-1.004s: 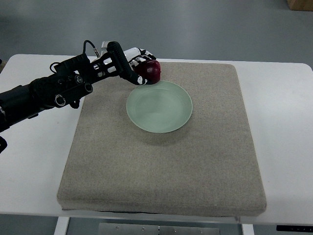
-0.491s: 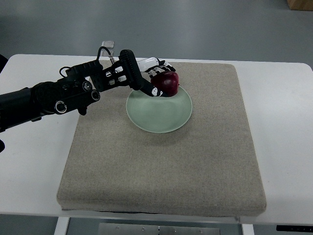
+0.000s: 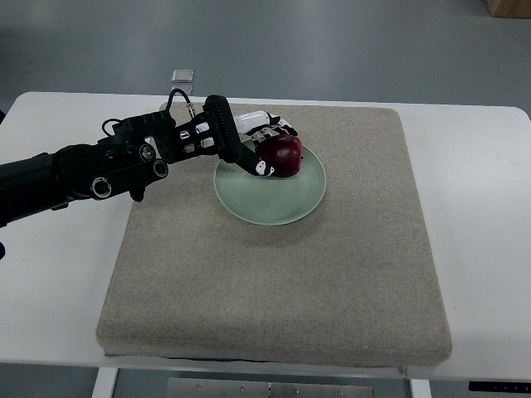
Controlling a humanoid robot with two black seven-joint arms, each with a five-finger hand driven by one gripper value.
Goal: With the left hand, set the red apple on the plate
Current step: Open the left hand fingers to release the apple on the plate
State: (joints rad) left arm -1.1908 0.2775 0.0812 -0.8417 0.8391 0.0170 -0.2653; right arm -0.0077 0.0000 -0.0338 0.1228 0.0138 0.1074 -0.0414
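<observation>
Now, from the top view, my black left hand (image 3: pixel 264 149) has carried the dark red apple (image 3: pixel 281 155) in over the far-left rim of the pale green round plate (image 3: pixel 274 199) and lowered it since half a second ago, so I judge the placing nearly done, with only the release left. Its fingers are still curled around the apple, which sits low over the plate's far side, though I cannot tell if it touches; the plate holds nothing else and lies on the beige woven mat (image 3: pixel 274 282); my right hand is out of sight
</observation>
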